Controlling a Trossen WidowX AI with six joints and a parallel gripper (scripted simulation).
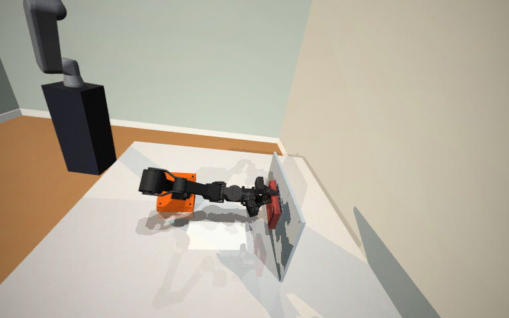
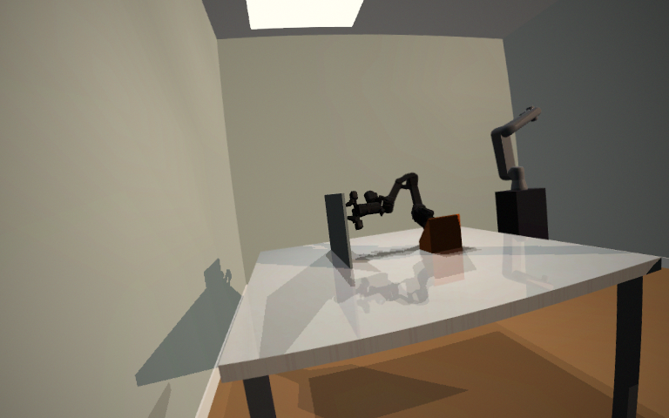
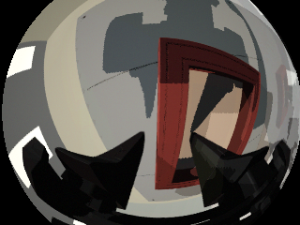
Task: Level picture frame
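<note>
The red picture frame [image 1: 274, 209] [image 3: 169, 100] hangs on the upright grey wall panel [image 1: 290, 228] [image 2: 337, 226] [image 3: 94, 82] on the table. In the wrist view its top bar slopes, so it looks tilted. My gripper [image 1: 272, 192] [image 2: 351, 212] [image 3: 168, 137] is stretched out level against the panel. Its two fingers stand on either side of one side bar of the frame. The right finger is at the bar's edge and a thin strip of grey panel shows between the left finger and the bar. The screw and the notched strip are hidden behind the frame.
My arm's orange base block [image 1: 176, 204] [image 2: 441, 235] stands on the white table [image 1: 112, 262] [image 2: 443, 305]. A black pedestal [image 1: 80, 127] [image 2: 522, 212] with a grey arm stands on the floor beyond the table. The beige room wall [image 1: 394, 131] is close behind the panel.
</note>
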